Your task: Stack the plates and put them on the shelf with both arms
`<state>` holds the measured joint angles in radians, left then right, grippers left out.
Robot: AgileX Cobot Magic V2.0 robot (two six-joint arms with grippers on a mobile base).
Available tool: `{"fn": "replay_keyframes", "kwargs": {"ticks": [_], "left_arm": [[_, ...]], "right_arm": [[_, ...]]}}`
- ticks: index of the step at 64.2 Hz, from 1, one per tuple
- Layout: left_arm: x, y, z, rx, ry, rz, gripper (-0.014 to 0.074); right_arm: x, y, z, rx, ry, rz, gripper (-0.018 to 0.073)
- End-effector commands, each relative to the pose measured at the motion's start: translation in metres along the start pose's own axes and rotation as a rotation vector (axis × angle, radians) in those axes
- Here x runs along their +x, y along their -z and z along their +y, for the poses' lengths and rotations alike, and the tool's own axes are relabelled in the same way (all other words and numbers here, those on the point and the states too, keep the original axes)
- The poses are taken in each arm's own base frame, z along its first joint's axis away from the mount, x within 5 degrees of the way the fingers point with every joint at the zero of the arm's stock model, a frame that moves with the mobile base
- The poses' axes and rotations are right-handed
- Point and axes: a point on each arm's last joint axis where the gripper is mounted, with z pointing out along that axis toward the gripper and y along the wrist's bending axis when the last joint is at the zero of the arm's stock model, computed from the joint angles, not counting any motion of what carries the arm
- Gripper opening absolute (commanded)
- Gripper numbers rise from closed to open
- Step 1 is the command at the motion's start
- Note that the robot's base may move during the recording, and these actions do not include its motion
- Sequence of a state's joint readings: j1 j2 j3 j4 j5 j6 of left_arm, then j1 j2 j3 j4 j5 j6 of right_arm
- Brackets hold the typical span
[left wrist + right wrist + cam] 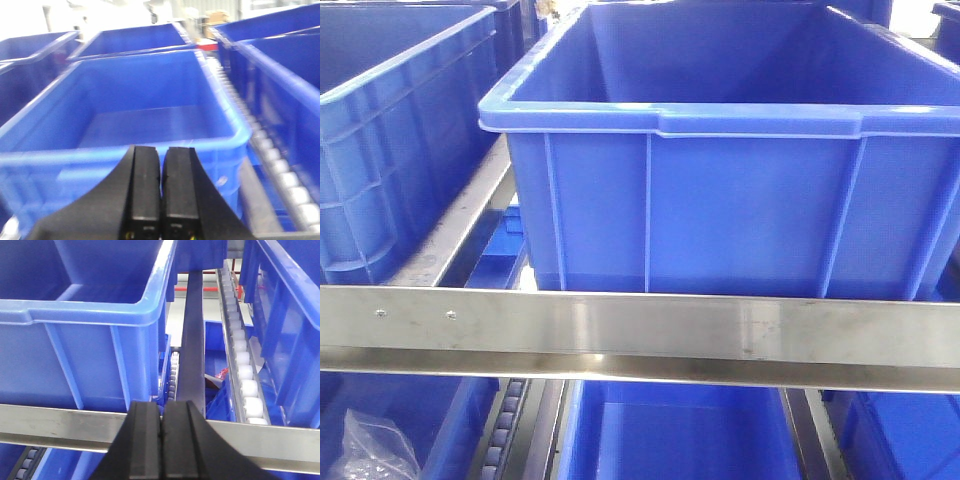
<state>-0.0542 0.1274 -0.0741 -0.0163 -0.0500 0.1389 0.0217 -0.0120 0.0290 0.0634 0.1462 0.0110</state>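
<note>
I am looking straight at the shelf (640, 335) in the front view, its brushed steel front rail running across the frame. A large blue crate (720, 150) is sitting on the tier just behind that rail, and I am seeing nothing inside the part of it that shows. Another blue crate (390, 130) is standing beside it at the left, with a steel side rail between them. Below the front rail, a lower crate (670, 430) is showing, and a crumpled clear plastic bag (375, 445) is lying at the lower left.

I am not finding the plates in any of my views.

My left pincer (161, 192) is hanging just in front of a blue crate (150, 120), its two black fingers pressed together with nothing between them. A track of white rollers (280, 175) is running along the right of that crate.

My right pincer (162, 440) is sitting closed too, fingers touching and gripping nothing, hovering over the steel front rail (270, 440). Beyond it a dark rail and a roller track (242, 365) are running between two crates.
</note>
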Motion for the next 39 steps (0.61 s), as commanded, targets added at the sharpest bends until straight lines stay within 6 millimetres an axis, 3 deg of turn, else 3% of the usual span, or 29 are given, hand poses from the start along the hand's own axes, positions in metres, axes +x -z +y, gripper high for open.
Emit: {"fn": "replay_keyframes", "kwargs": {"ticks": [1,12,39], "left_arm": [[-0.006,0.005,0.001,-0.021,0.005,-0.123,0.0083],[0.017,0.010,-0.003,0.004,0.010,-0.077,0.0083],[0.019,0.013,-0.003,0.010,0.011,-0.067,0.0083]], "right_arm": [[-0.008,0.002,0.000,0.002,0.007,-0.101,0.0057],[-0.008,0.002,0.000,0.002,0.007,-0.101,0.0057],[-0.008,0.002,0.000,0.002,0.007,-0.101,0.0057]]}}
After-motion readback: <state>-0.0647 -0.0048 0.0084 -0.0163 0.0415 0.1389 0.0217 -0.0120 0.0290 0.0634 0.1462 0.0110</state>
